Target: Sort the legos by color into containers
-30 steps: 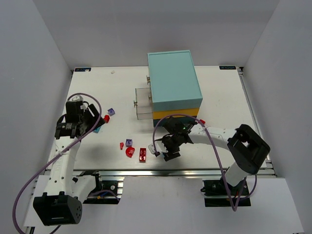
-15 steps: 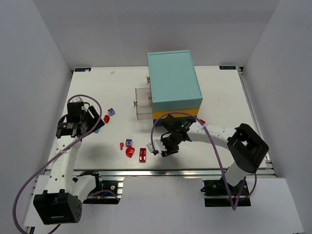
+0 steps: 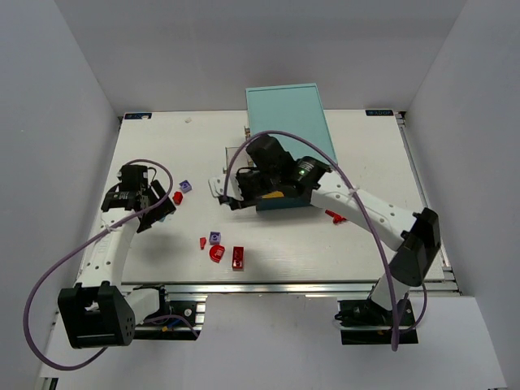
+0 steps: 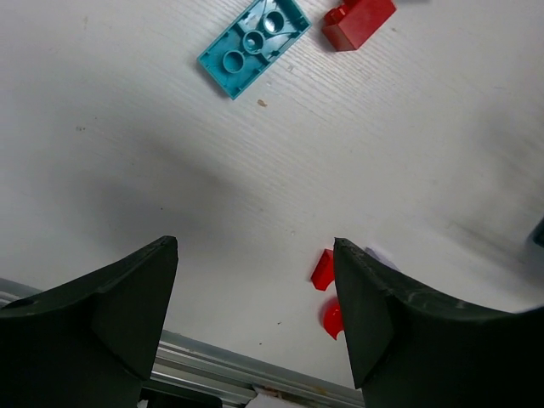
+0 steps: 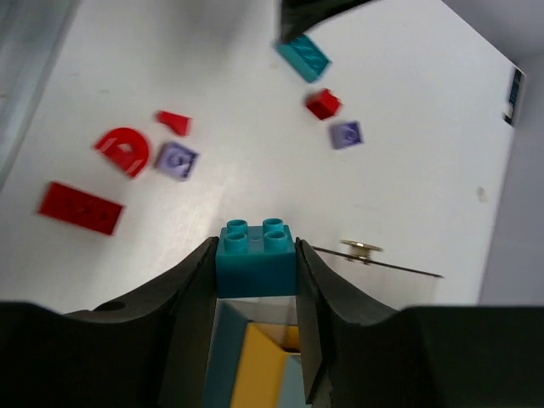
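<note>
My right gripper [image 5: 255, 248] is shut on a teal four-stud lego [image 5: 256, 262] and holds it above the pulled-out clear container, whose handle [image 5: 361, 247] shows just to the right. In the top view that gripper [image 3: 230, 195] sits at the front left of the teal cabinet [image 3: 288, 114]. My left gripper [image 4: 255, 289] is open and empty over bare table, near a teal plate [image 4: 254, 42] and a red brick [image 4: 359, 19]. More legos lie loose: a purple one [image 3: 186, 186], a red chip [image 3: 203, 242], another purple [image 3: 214, 237], a red arch [image 3: 217, 253] and a red plate [image 3: 238, 257].
The right arm covers most of the cabinet's front and the drawer in the top view. One red lego [image 3: 333, 215] lies on the table right of the cabinet. The metal rail [image 4: 212, 361] of the table's near edge runs just below the left fingers.
The right gripper closed on the teal lego and the arm swung from the table's front up to the drawer at the cabinet's front. The left gripper drifted slightly towards the front.
</note>
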`<action>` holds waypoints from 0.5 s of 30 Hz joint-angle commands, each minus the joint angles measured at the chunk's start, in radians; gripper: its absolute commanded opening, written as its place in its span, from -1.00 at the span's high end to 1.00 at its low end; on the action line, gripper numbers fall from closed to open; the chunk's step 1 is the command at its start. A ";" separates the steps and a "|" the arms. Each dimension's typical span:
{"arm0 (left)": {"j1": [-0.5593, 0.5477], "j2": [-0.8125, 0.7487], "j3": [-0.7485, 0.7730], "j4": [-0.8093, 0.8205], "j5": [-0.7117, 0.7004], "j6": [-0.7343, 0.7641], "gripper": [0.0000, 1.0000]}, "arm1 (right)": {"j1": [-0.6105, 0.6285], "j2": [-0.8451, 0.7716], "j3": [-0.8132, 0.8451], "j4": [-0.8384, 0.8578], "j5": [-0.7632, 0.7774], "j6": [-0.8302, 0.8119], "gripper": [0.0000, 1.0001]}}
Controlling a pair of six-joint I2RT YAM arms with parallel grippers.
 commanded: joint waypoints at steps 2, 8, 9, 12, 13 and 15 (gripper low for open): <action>0.007 0.044 0.046 -0.002 -0.051 -0.015 -0.68 | -0.001 0.139 0.128 0.050 0.193 0.080 0.82; 0.007 0.092 0.074 0.008 -0.071 -0.011 -0.70 | -0.005 0.282 0.327 0.005 0.348 0.054 0.67; 0.007 0.095 0.078 0.006 -0.073 -0.009 -0.71 | -0.010 0.296 0.348 -0.021 0.362 0.049 0.65; 0.007 0.111 0.095 0.011 -0.077 -0.005 -0.72 | -0.025 0.332 0.395 -0.045 0.405 0.037 0.61; 0.007 0.113 0.095 0.012 -0.077 -0.002 -0.72 | -0.025 0.340 0.400 -0.045 0.420 0.034 0.58; 0.007 0.122 0.097 0.018 -0.074 0.000 -0.72 | -0.039 0.342 0.403 -0.045 0.433 0.022 0.56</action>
